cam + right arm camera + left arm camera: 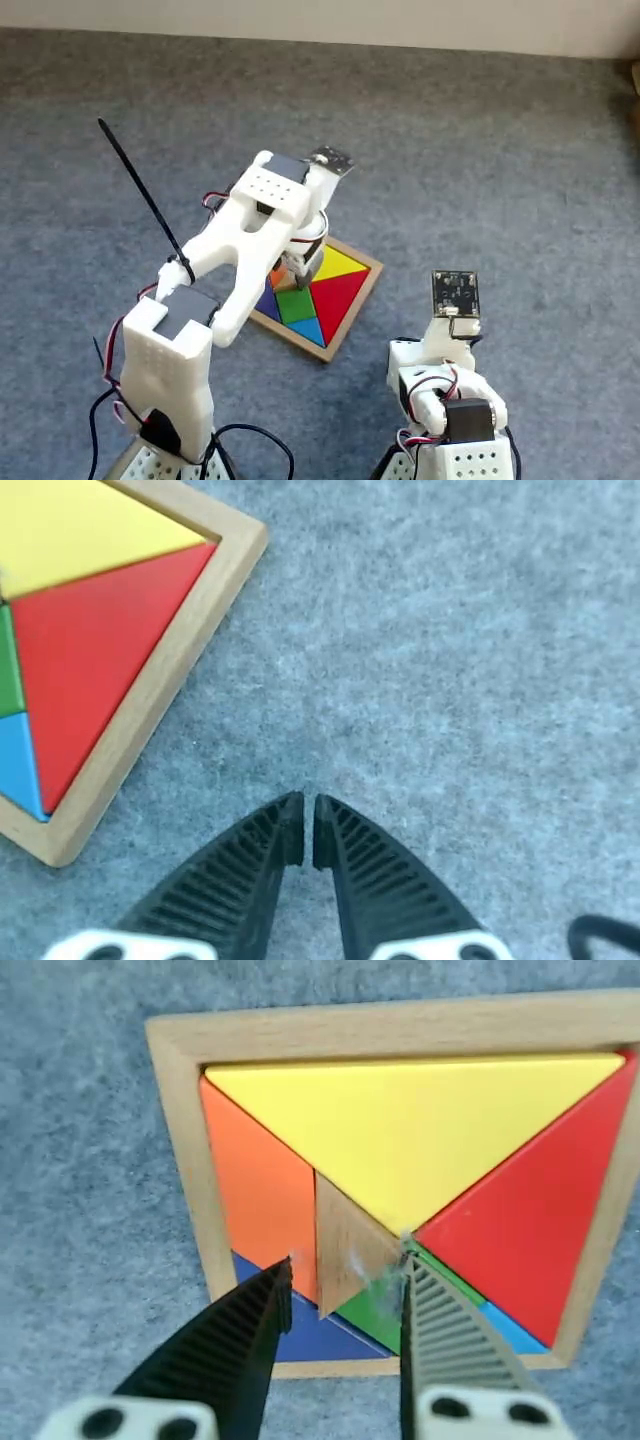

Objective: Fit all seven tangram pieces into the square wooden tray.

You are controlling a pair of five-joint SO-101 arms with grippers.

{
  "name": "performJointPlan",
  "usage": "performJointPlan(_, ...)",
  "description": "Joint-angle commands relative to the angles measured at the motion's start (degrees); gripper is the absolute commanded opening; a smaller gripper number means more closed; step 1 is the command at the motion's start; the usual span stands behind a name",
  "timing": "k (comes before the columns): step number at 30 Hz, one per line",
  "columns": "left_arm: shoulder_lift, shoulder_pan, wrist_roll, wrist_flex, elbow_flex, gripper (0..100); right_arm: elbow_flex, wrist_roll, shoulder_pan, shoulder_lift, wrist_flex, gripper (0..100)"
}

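The left fingers (245, 1335) were set moderately apart, one black and one greyer, and nothing was gripped between them. They were poised just above the square wooden tray (180, 1160), astride a wood-coloured triangular patch (345, 1245). Whether that patch was bare tray floor or an unpainted piece could not be told. The patch was bordered by an orange piece (260, 1180), a large yellow triangle (420, 1130) and a green piece (375, 1310). A large red triangle (530, 1220) was fitted against the yellow one, and a dark blue piece (320, 1340) and a light blue piece (515, 1330) were laid along the near rim.

The right fingers (260, 870) were drawn almost together, with only a sliver between the tips and nothing held. They were placed over the grey worktop (450, 680), near one corner of the tray but apart from it.

In the high view the tray was seen turned cornerwise between the two arms, with grey worktop stretching beyond it to a pale strip at the far edge.

Much of the tray was covered there by the left arm (250, 230). In the left wrist view the green and light blue pieces were partly hidden behind the greyer finger.
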Motion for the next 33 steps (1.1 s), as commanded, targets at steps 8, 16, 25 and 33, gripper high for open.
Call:
performJointPlan(8,-6.55,-2.86,-0.7,-0.09,-1.63,9,7.69,-0.35,0.66,-1.01,0.31,3.4)
performJointPlan(16,-5.14,-3.03,-0.88,0.0,-1.63,9,7.69,-0.35,0.66,-1.01,0.31,3.4)
performJointPlan(25,-2.07,0.84,-0.88,-0.09,-1.71,9,7.69,-0.35,0.66,-1.01,0.31,3.4)
performJointPlan(33,-1.89,2.95,-0.7,0.0,-2.15,9,7.69,-0.35,0.66,-1.01,0.31,3.4)
